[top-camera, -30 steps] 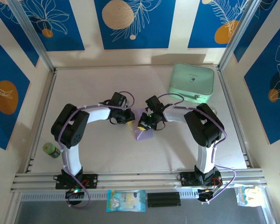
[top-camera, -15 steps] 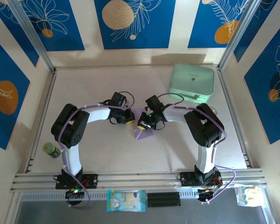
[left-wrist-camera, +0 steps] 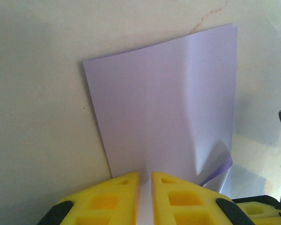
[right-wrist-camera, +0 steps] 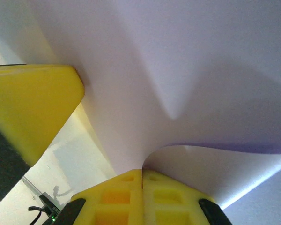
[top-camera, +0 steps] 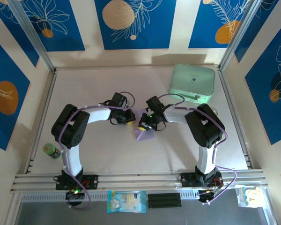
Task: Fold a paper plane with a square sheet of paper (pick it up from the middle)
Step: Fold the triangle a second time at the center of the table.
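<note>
No motion; wrist-close, curled sheet of paper (right-wrist-camera: 201, 70) in right end effector (right-wrist-camera: 142, 172).

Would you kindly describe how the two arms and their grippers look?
The left arm and right arm both have white links between bulky black joint housings, with lilac cables looping alongside. The left gripper and right gripper carry blocky yellow fingers with recessed pockets.

From above I make out little of the sheet of paper (top-camera: 144, 135); the left gripper (top-camera: 132, 120) and right gripper (top-camera: 143, 125) cover its far part. On the right wrist feed the frame's top and right edges cut it off. By the left edge of the table (top-camera: 103, 159), the green jar (top-camera: 51, 150) is too small for me to read its label.
</note>
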